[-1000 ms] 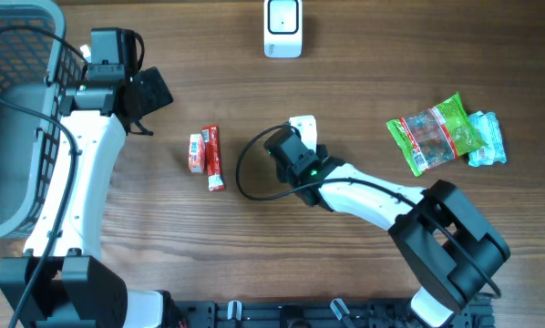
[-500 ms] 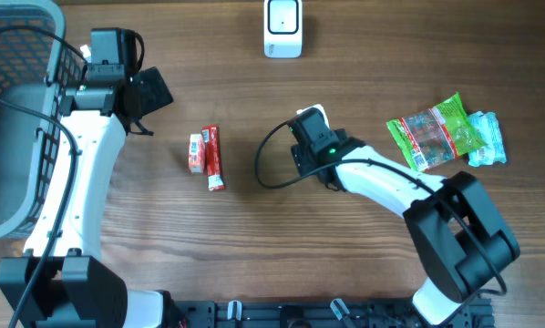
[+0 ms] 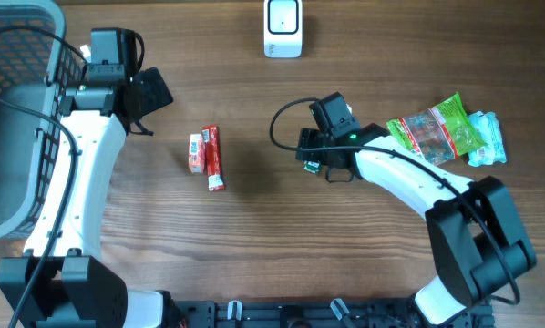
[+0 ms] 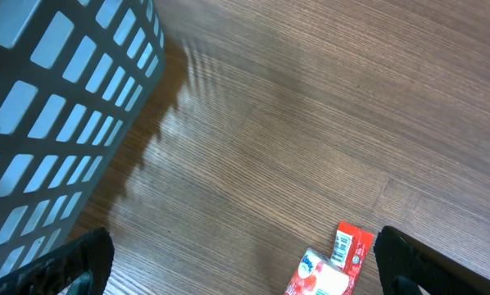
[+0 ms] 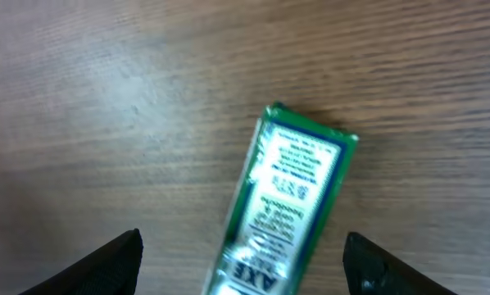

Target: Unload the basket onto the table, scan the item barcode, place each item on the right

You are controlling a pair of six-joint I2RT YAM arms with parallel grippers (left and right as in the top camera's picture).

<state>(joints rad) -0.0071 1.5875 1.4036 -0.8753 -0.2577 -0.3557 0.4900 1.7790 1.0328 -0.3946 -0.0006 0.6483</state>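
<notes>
Both grippers hold nothing: the left gripper (image 4: 245, 270) gapes wide beside the basket (image 4: 56, 106), and the right gripper (image 5: 245, 266) has its fingers spread either side of the green box (image 5: 290, 213), which lies flat on the table (image 5: 106, 98), seemingly touching neither, though that view is blurred. It sits skewed between them, so closing could catch a corner and spin it away. A poor grip might also leave its printed face turned from the scanner (image 3: 282, 27), well apart.

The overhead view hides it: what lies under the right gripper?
A green box lies flat on the wooden table, untouched, between the open jaws of the right gripper. Its near end runs out of frame; its underside is covered.
</notes>
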